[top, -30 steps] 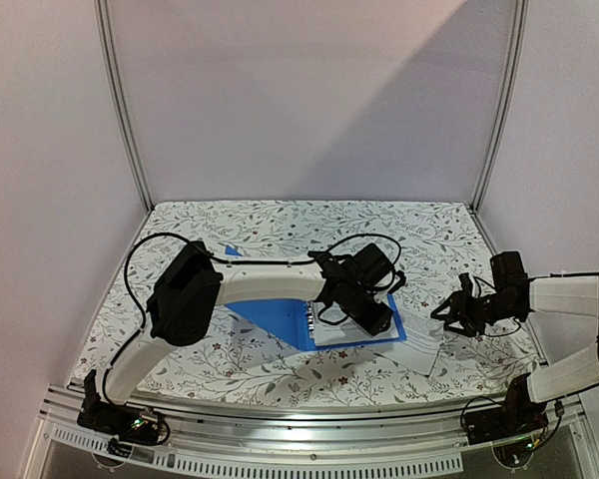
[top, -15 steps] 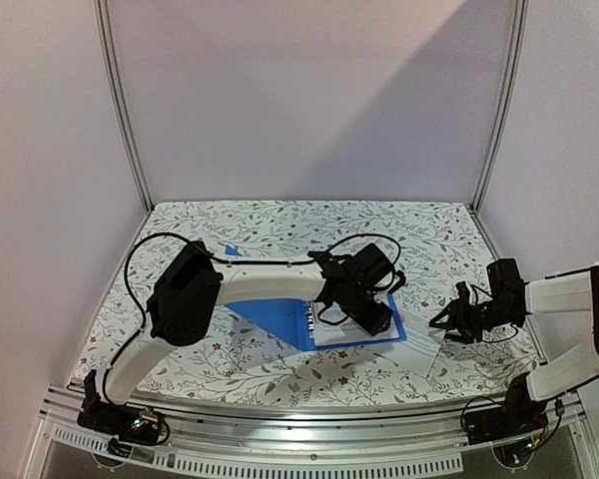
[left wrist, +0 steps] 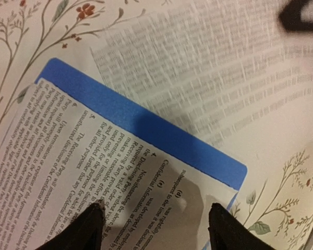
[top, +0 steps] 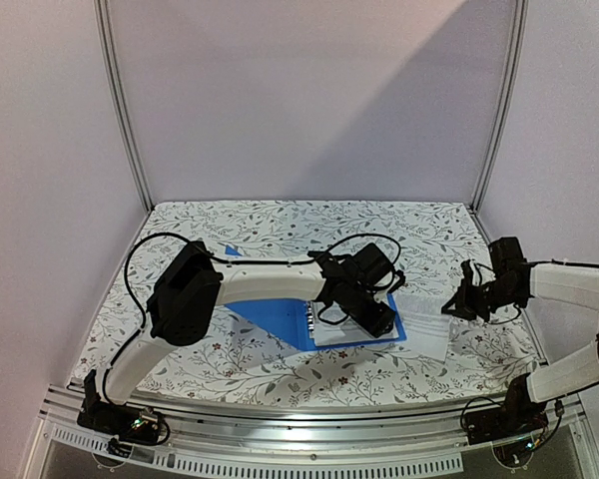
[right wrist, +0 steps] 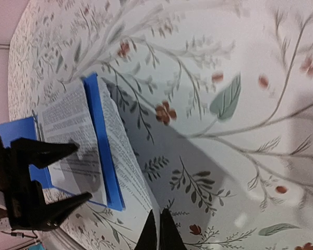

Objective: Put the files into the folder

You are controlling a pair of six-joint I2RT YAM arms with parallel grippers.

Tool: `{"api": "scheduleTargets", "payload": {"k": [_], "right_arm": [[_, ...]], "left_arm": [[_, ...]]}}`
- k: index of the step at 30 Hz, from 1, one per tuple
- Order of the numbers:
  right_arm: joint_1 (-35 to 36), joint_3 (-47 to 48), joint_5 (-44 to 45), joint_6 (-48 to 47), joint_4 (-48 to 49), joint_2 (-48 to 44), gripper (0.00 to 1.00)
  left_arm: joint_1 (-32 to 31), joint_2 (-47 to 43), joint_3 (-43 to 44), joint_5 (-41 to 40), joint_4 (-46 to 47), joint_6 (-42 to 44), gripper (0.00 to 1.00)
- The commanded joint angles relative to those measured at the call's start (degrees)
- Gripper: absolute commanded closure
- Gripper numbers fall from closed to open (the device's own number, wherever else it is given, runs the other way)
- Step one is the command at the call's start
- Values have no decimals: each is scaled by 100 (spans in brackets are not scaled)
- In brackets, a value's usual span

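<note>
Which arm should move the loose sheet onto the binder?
Right. The right gripper has its jaws pinched on the loose sheet beside the binder; the left gripper hangs open over the placed sheet.

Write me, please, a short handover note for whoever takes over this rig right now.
Left gripper: jaws open, above the first sheet, which lies on the open folder.
Right gripper: jaws shut on the second sheet, just right of the folder.
Done: one sheet in.
To do: bring the second sheet onto the folder.
</note>
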Motion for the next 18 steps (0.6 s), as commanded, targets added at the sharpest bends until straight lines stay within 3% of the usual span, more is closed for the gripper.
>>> {"api": "scheduleTargets", "payload": {"k": [1, 5, 10, 14, 18], "right_arm": [[29, 845, 1074, -358, -686, -353, 100], [31, 1392, 1127, -317, -702, -180, 100], [239, 2198, 1239, -265, -789, -42, 100], [550, 2793, 1255, -359, -880, 103, 100], [976, 3305, 990, -346, -869, 312, 100]], "left_arm": [[16, -459, 195, -127, 106, 346, 1], [24, -774, 699, -440, -257, 687, 0], [110, -1506, 610, -1502, -543, 1118, 0], [567, -2522, -348, -2017, -157, 975, 1], [1430, -3496, -1425, -2221, 360, 628, 1]]}}
